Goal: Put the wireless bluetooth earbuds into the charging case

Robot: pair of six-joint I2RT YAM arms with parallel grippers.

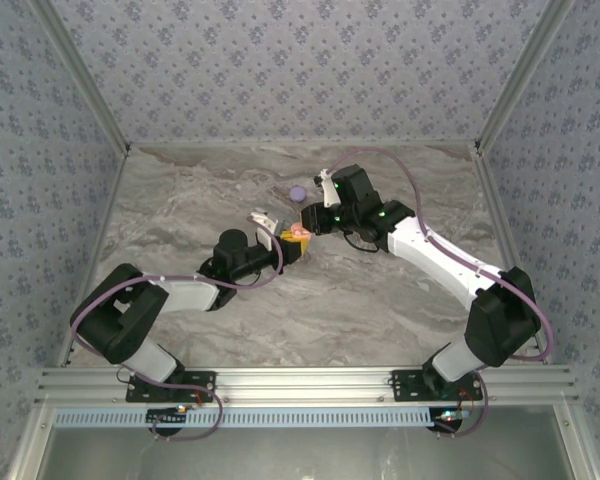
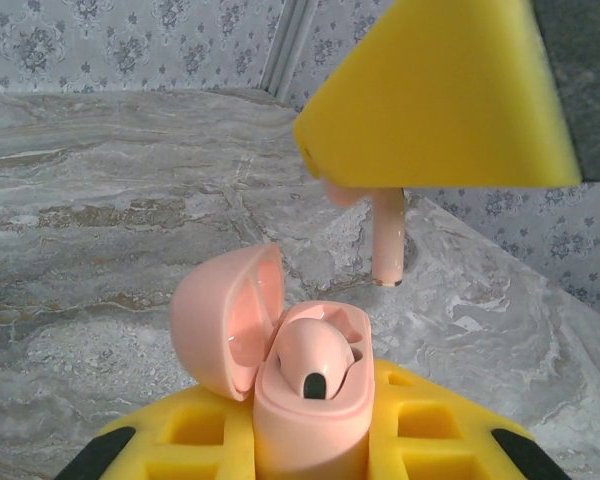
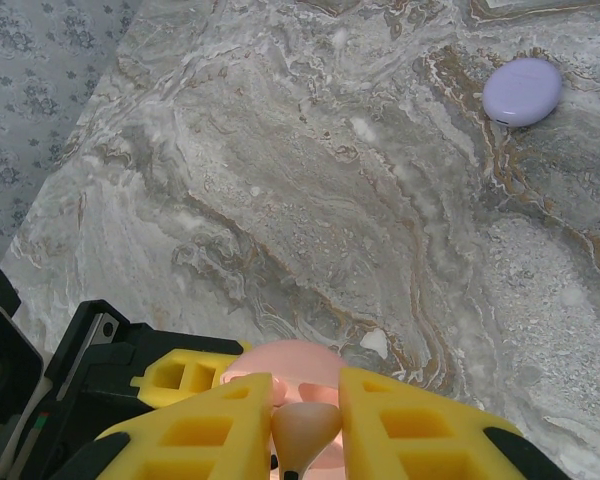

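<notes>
Marble table [image 1: 180,200]; pale pink, stemmed earbud [image 2: 388,245].

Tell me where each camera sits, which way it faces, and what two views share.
Top external: above and behind the bases, looking down on the table; left arm and right arm whole, left hand and right hand meeting mid-table.
Left wrist: low, looking across the table at the open pink case between its own yellow fingers.
Right wrist: looking steeply down past its own fingers at the held earbud; lavender case beyond.
Shared: both wrist views show the pink case and earbud.
</notes>
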